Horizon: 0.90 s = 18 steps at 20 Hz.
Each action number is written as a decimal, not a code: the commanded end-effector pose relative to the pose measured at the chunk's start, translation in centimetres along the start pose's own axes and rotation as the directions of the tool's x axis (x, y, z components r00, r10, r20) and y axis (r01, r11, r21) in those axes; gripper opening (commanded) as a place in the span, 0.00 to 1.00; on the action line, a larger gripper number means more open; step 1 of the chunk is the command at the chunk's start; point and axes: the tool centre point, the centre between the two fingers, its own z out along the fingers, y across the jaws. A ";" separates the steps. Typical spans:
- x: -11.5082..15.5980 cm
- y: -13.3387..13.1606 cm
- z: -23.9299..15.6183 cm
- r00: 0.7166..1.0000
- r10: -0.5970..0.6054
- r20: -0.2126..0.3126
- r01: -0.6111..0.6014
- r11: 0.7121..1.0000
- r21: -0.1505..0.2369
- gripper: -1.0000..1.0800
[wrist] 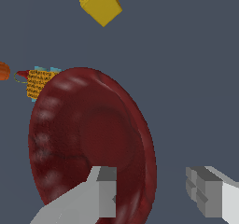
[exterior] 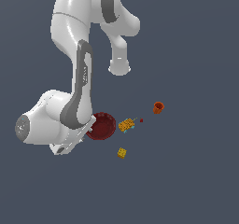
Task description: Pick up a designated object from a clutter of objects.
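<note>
- The dark red bowl (exterior: 103, 125) lies on the flat grey ground (exterior: 186, 185), at the exterior view's left end of the clutter; its left edge is hidden behind the arm's wrist (exterior: 77, 108).
- In the wrist view the bowl (wrist: 88, 139) fills much of the lower left of the frame, its ribbed inside facing the camera.
- The gripper (wrist: 151, 195) has its jaws apart. One finger (wrist: 100, 192) overlaps the bowl's inside; the other finger (wrist: 207, 195) stands outside the rim over bare ground. Whether either one touches the bowl cannot be told.
- In the exterior view the gripper is partly hidden behind the arm's wrist.
- Just beside the bowl on the exterior view's right lies a yellow-orange block with blue edging (exterior: 126, 124), also seen past the rim in the wrist view (wrist: 39, 82).
- A second yellow block (exterior: 122, 152) lies nearer in the exterior view, apart from the bowl (wrist: 99, 3).
- A tiny dark red speck (exterior: 141, 120) sits right of the first block.
- The small orange cup (exterior: 158, 107) stands farthest right, well apart from the bowl, and only its edge shows in the wrist view (wrist: 3, 71).
</note>
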 end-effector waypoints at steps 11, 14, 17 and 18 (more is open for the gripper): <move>0.0 0.0 2.9 1.000 -0.003 0.000 0.003 1.000 0.001 0.62; 0.0 0.0 2.9 1.000 -0.003 0.000 0.003 1.000 0.001 0.00; 0.0 0.0 2.9 1.000 -0.003 0.000 0.003 1.000 0.001 0.00; 0.0 0.0 2.9 1.000 -0.003 0.000 0.003 1.000 0.001 0.00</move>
